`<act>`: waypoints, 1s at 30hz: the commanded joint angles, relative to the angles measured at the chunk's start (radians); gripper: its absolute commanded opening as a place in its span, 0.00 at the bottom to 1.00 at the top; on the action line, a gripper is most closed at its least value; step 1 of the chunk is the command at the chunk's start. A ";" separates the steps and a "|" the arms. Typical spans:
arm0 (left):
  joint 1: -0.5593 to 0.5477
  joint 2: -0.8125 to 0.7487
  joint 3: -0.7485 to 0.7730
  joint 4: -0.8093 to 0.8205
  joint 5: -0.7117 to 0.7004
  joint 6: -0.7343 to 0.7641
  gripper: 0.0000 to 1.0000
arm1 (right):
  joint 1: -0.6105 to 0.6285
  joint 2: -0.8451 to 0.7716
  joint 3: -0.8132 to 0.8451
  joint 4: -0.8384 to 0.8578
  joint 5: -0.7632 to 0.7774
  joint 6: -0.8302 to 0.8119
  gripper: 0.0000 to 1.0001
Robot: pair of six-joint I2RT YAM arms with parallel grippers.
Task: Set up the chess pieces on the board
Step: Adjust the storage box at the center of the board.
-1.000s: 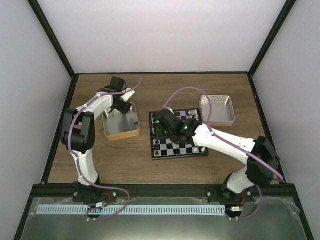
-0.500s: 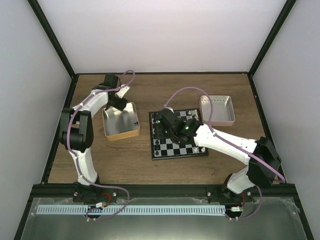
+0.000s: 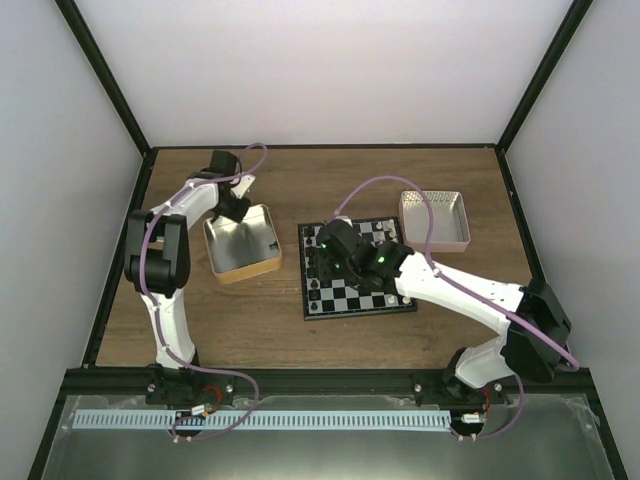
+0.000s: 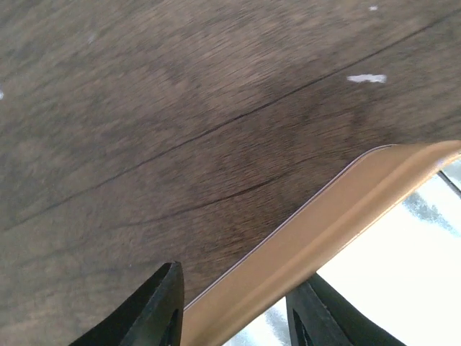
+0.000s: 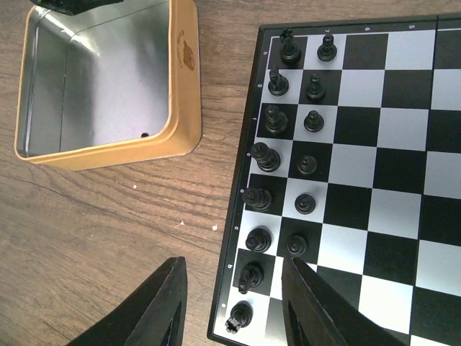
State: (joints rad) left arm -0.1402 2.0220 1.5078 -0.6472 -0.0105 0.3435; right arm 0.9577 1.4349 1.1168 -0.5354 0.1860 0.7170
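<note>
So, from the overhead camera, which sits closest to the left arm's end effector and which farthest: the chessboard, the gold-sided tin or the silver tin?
Measured from the left end effector in the top view:
1. gold-sided tin, directly at it, on the left of the table.
2. chessboard, in the middle.
3. silver tin, far over on the right.

Pieces (image 5: 266,157) crowd the board's (image 5: 374,180) two left columns, no squeezing in there. Squares right of them look wide open. Bare strip of surface (image 5: 216,180) runs between board and tin (image 5: 184,86), whose walls block low passes.
</note>
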 commanded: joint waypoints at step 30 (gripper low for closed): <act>0.025 -0.342 -0.232 -0.090 -0.117 -0.516 0.34 | -0.008 -0.072 -0.065 0.060 0.003 -0.007 0.37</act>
State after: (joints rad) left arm -0.1093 1.7920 1.2282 -0.7944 -0.1474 -0.1387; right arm 0.9577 1.3769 1.0588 -0.4969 0.1745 0.7155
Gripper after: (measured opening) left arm 0.325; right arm 0.375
